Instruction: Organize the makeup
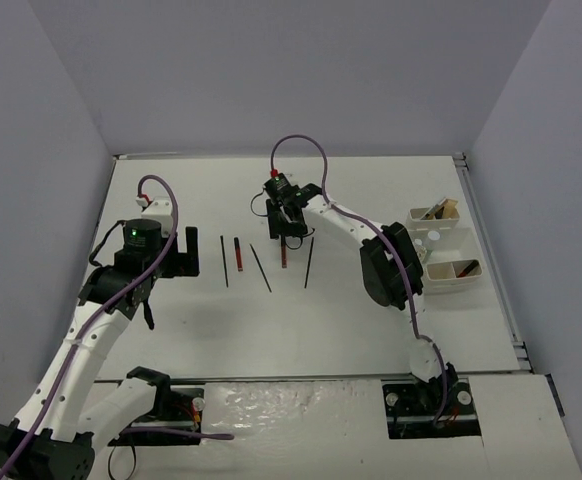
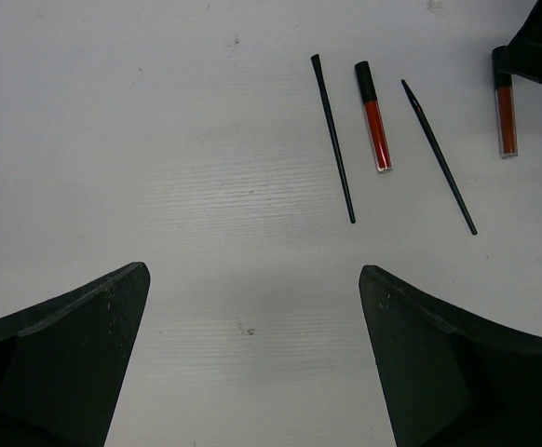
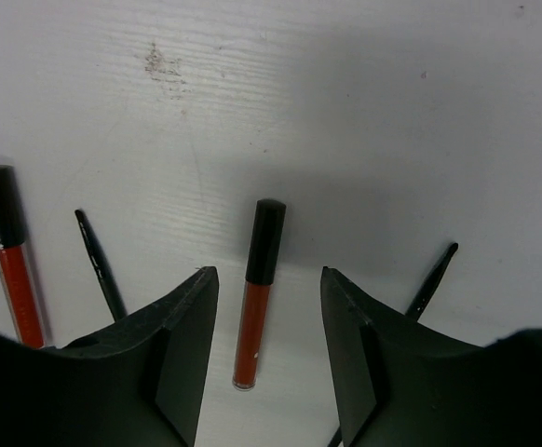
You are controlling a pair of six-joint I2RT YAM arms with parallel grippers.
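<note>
Hovering wide apart over white counter (image 2: 206, 186), left jaws idle left of a thin black stick (image 2: 332, 140). Farther, right jaws straddle black-capped red lip-gloss tube (image 3: 255, 298), apart, unclamped: seemingly lined up to grasp. White compartmented plastic tray (image 1: 471, 277) waits right.

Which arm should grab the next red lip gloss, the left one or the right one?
Probably right. The right hand sits open around a red lip gloss, one finger on each side. The left hand hangs open over bare table.

The white table (image 1: 301, 330) carries black sticks (image 1: 223, 260), red tubes (image 1: 237, 255) and a compartmented tray (image 1: 449, 284).
</note>
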